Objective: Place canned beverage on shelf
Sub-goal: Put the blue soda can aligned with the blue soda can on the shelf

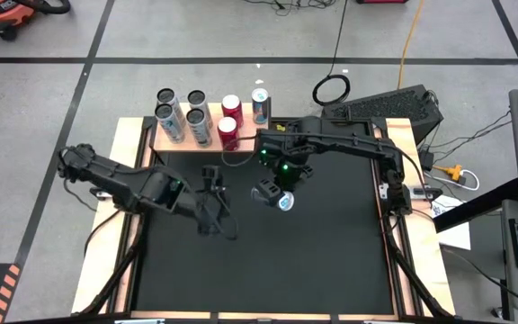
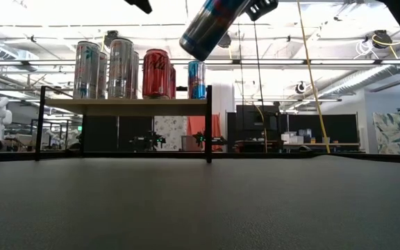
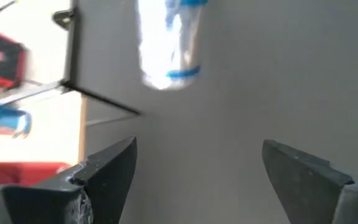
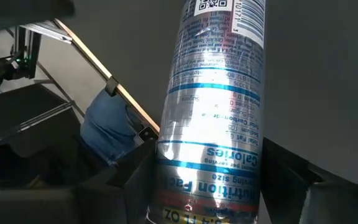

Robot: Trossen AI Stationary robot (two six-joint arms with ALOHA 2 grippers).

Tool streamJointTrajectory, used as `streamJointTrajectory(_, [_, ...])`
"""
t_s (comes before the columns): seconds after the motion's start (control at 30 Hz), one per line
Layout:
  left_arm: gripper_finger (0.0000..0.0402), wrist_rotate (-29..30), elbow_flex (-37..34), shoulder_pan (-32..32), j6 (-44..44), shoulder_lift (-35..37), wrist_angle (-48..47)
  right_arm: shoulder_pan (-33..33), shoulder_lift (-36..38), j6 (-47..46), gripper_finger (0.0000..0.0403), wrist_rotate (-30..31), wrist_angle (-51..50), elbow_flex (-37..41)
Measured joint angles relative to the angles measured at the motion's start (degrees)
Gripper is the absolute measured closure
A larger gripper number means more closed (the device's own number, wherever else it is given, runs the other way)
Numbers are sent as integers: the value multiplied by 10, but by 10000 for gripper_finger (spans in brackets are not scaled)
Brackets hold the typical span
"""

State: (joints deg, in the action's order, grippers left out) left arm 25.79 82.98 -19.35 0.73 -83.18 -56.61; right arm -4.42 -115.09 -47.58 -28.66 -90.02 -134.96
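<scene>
We see the right gripper (image 1: 273, 194) closed on a silver and blue can (image 2: 212, 25), holding it tilted in the air above the black table (image 1: 331, 252), in front of the shelf (image 2: 123, 105) and apart from it. The left gripper (image 1: 211, 191) hangs just beside the can over the middle of the table with its fingers (image 3: 107, 171) spread wide and nothing between them. On the wooden shelf at the table's far edge stand several cans upright: tall silver cans (image 1: 171, 123), red cans (image 1: 230, 121) and a blue can (image 1: 260, 105).
</scene>
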Motion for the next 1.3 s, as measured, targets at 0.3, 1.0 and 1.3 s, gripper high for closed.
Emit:
streamJointTrajectory(0.3, [61,-111,0,65,84,-29,70,-14,0,15,190,-57,0,0])
streamJointTrajectory(1.0, [61,-257,0,115,163,-65,237,-12,0,66,190,-106,0,0])
streamJointTrajectory(1.3, [61,-258,0,120,165,-84,253,-10,4,85,190,-104,0,0])
